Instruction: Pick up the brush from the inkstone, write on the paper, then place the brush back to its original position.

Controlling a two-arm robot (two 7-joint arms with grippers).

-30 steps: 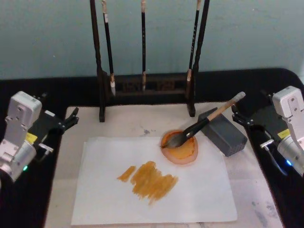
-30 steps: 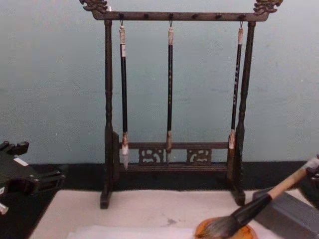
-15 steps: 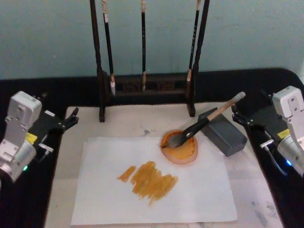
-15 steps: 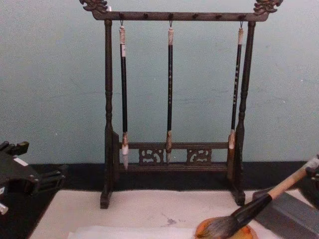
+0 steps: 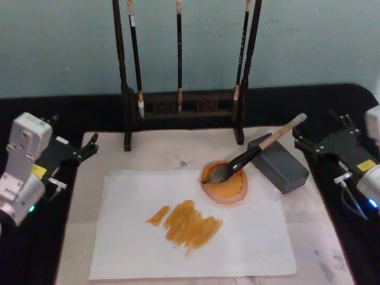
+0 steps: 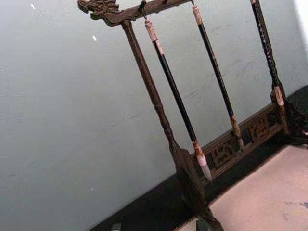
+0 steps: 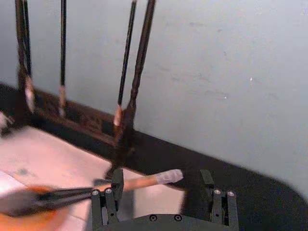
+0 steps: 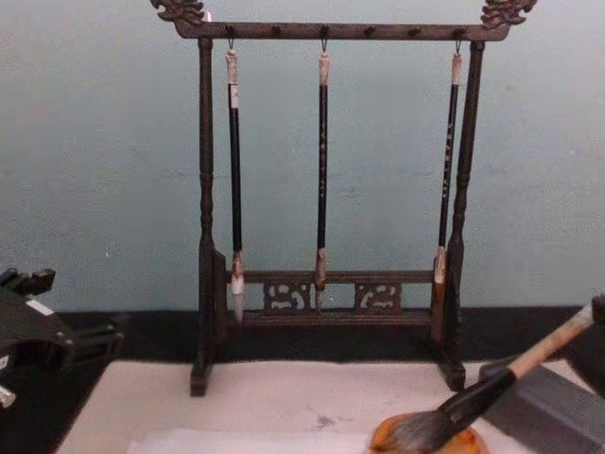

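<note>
Brush (image 5: pixel 249 157) handling first, since that was your whole job. It looked light, with a stiff tan wooden shaft, a black lower section and a bushy grey head that would flop and drip if you squeezed it. I'd have taken it on the bare wood, up past the black part and well clear of the wet hairs. The round shaft could roll between smooth pads, so pinch it square.

It lay with its bristles in the inkstone (image 5: pixel 233 197), a shallow round amber dish. Its handle slanted toward 2 o'clock, propped on the edge of a dark grey block (image 5: pixel 285 171), and the whitish cap hung out past it.

Your right gripper (image 7: pixel 161 180) sat out at 3 o'clock, empty, jaws spread wide. That cap was just ahead of the gap and not touched, as far as I could see. Left gripper (image 5: pixel 89 147) was parked at 9 o'clock; it stood wide open.

The paper (image 5: pixel 130 249), thin and white on a cream mat (image 5: pixel 160 153), carried ochre strokes at 7 o'clock of the dish. So the writing looked done and the brush looked returned.
</note>
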